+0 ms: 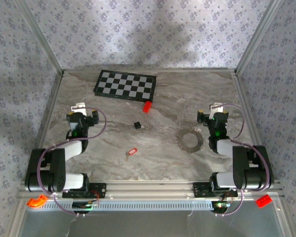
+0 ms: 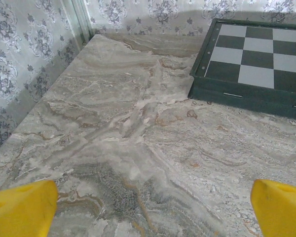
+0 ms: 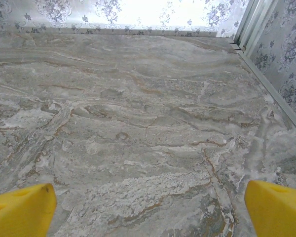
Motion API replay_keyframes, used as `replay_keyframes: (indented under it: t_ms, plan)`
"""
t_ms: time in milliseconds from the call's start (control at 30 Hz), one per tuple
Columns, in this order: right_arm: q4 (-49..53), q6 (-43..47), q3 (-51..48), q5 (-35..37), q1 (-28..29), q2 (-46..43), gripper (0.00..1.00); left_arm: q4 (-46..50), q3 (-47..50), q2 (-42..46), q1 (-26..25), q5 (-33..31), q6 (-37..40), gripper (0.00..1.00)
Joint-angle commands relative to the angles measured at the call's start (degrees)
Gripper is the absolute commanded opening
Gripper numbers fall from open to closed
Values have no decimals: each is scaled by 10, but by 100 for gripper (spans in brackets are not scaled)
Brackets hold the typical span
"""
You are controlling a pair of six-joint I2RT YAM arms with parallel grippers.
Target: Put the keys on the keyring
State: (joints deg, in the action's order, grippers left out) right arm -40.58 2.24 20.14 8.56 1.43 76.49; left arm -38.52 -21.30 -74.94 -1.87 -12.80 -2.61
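the keys [image 1: 131,151] lie nearest, centre-left, well apart from the keyring [image 1: 190,140] to their right. farther back, the left gripper [image 1: 84,112] and right gripper [image 1: 216,112] both gape wide, empty. best to pinch the key squarely across its flat edges.

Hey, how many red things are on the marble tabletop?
2: a red block beside the chessboard's near right corner, and a small red key near the front middle. Another red brick sits off the marble, on the front rail. Arms could hide more.
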Motion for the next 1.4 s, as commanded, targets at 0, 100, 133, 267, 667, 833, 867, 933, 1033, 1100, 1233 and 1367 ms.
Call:
replay_keyframes:
  t_ms: [0,100,133,267,667,833,867,933,1033,1100,1233,1367]
  plan:
    - [44,3,16,7,6,-36,99,39,-16,33,2,15,-5,100]
    - [72,-2,11,29,18,-78,99,88,-26,68,1,14,-15,100]
    - [83,-5,9,40,24,-96,99,108,-31,81,-1,15,-21,100]
    - [145,-24,16,90,52,-166,99,197,-55,141,-13,3,-64,100]
    - [527,-124,180,244,237,-234,99,503,-158,248,-79,57,-200,100]
    - [648,-204,223,260,319,-236,99,568,-194,245,-139,103,-199,100]
    - [666,-215,231,253,330,-234,100,581,-199,246,-153,105,-196,100]
    - [712,-235,251,249,350,-226,99,598,-212,249,-182,115,-192,100]
    - [780,-251,282,231,374,-213,100,605,-221,250,-224,145,-186,100]
    - [808,-254,299,207,389,-205,100,604,-224,247,-252,162,-183,100]
    - [865,-283,326,178,416,-192,100,592,-225,237,-293,209,-183,100]
    - [875,-330,310,139,423,-212,100,573,-222,226,-333,245,-190,100]
